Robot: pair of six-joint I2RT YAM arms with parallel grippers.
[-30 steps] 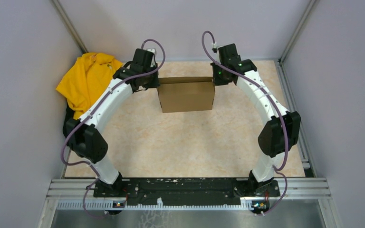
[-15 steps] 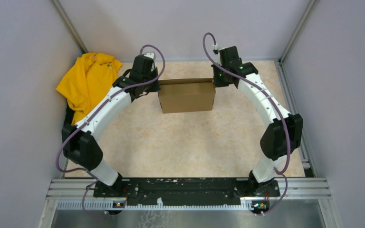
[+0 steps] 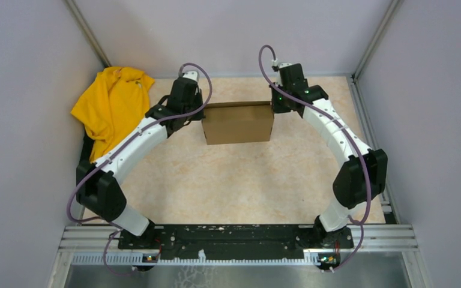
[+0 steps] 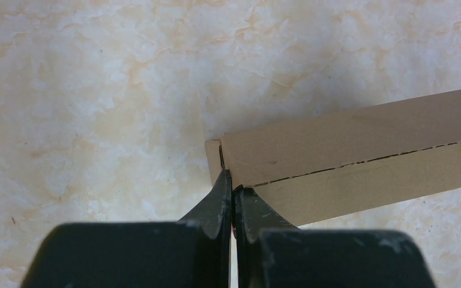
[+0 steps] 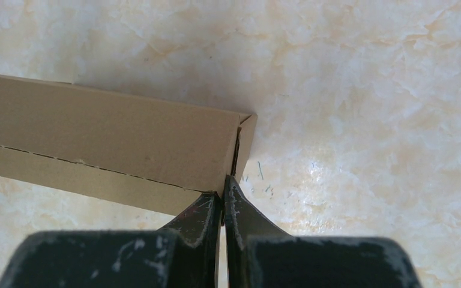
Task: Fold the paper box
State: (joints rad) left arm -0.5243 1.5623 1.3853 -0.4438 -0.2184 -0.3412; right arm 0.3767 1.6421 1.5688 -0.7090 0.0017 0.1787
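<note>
The paper box sits on the counter towards its far side, between the 2 arms and roughly centred from left to right. It reads as an open brown box, with a panel standing up between the grippers. The yellow cloth lies bunched in the far left corner, well apart from it.

The left fingers are pressed together into a narrow wedge, and their tips meet the box's left end right at the corner. There a small end tab shows just outside the side wall. The right fingers are likewise closed to a point, and they touch the opposite corner where a matching tab stands slightly proud. We cannot tell whether either pair nips a sliver of card or only bears against it.

We judge that the arms work as mirror images on purpose. Closed fingers make stiff, slim pushers, and pressing both ends at once keeps the light box from sliding or twisting on the smooth counter. A thin dark fold crease runs along the box where 2 panels of card meet.

The fold is still under way. What remains, as we read it, is folding the raised panel down and closing the box. An uneven push could skew the box.
</note>
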